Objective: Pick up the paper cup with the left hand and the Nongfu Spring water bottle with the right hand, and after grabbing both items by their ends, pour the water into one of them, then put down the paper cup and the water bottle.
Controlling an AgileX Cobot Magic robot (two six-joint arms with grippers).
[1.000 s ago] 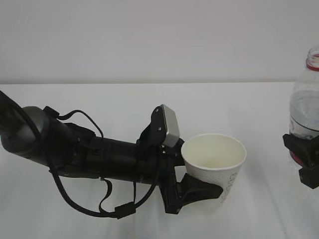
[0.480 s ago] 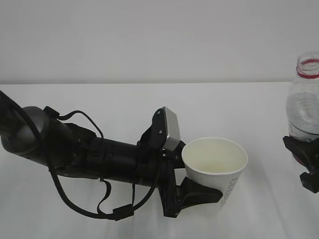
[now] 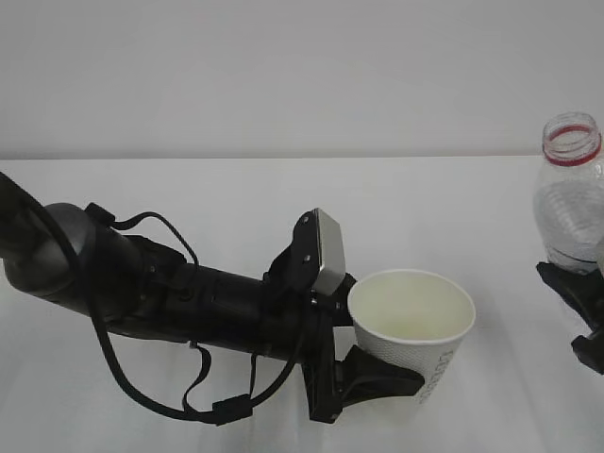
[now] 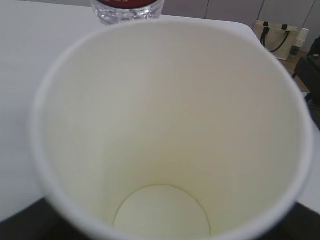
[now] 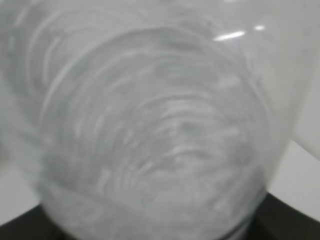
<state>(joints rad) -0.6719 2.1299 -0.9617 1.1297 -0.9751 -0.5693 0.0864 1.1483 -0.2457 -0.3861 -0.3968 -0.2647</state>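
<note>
The cup (image 3: 412,326) is clamped low on its wall by the left hand (image 3: 373,377), jaws spread to the cup's width, above the white table (image 3: 236,198). The left wrist view reveals the cup's dry cream interior and round base. At the right edge the bottle (image 3: 569,193) is gripped by the right hand (image 3: 585,311), partly cut off; the label is hidden. In the right wrist view the bottle's clear ribbed plastic fills the frame, blurred. The water cannot be made out.
</note>
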